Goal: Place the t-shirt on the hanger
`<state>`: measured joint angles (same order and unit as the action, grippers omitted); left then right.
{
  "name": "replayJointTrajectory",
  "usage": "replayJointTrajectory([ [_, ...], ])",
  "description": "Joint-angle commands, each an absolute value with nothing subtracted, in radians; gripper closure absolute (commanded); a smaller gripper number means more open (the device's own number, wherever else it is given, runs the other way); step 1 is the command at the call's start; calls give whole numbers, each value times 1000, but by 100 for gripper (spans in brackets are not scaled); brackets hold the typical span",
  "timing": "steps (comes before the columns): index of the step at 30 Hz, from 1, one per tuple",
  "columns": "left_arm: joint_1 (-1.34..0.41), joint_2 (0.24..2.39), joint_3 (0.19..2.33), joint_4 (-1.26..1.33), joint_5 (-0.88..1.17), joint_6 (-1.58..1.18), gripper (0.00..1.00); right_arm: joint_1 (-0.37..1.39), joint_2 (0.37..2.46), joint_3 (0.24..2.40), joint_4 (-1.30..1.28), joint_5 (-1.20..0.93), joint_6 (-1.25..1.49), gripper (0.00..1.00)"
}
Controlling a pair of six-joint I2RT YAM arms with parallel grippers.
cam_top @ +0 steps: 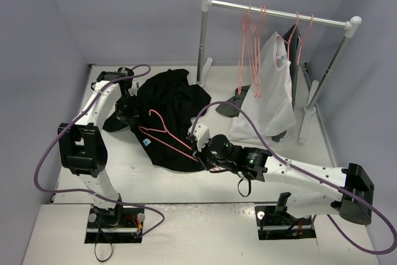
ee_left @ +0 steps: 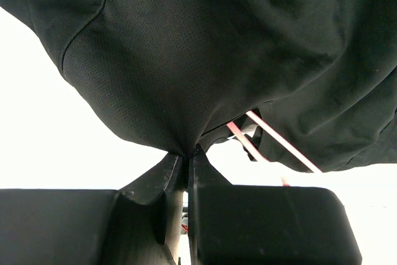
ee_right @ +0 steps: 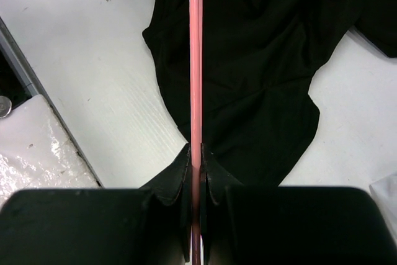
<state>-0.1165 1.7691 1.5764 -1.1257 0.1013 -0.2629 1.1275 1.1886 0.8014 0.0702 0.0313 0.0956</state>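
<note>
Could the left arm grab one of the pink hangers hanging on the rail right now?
Probably not. Its tool is shut on the black t-shirt, so it is busy, and the hangers on the rail hang far off to the right.

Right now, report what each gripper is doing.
Left gripper: shut, pinching a fold of the t-shirt.
Right gripper: shut on the wire of the hanger.

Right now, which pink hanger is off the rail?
The hanger lying across the black t-shirt, pinched in the right gripper; the other hangers hang from the rail at the back.
</note>
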Motion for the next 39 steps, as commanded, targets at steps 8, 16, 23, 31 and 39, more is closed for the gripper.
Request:
replayJointTrajectory([
  [8, -114, 1741, 1682, -1246, 106, -182, 100, 1134, 1213, 881, 225, 66, -7, 100],
  [16, -115, 1745, 1753, -1313, 99, -159, 100, 1136, 1197, 909, 257, 103, -72, 100],
  [23, -115, 1743, 1781, -1369, 85, -152, 100, 1169, 1173, 939, 263, 172, -125, 100],
  [31, -118, 1712, 1893, -1412, 77, -142, 100, 1175, 1180, 917, 323, 254, -148, 100],
  [39, -184, 1712, 2085, -1409, 48, -58, 100, 1175, 1209, 970, 353, 133, -155, 100],
])
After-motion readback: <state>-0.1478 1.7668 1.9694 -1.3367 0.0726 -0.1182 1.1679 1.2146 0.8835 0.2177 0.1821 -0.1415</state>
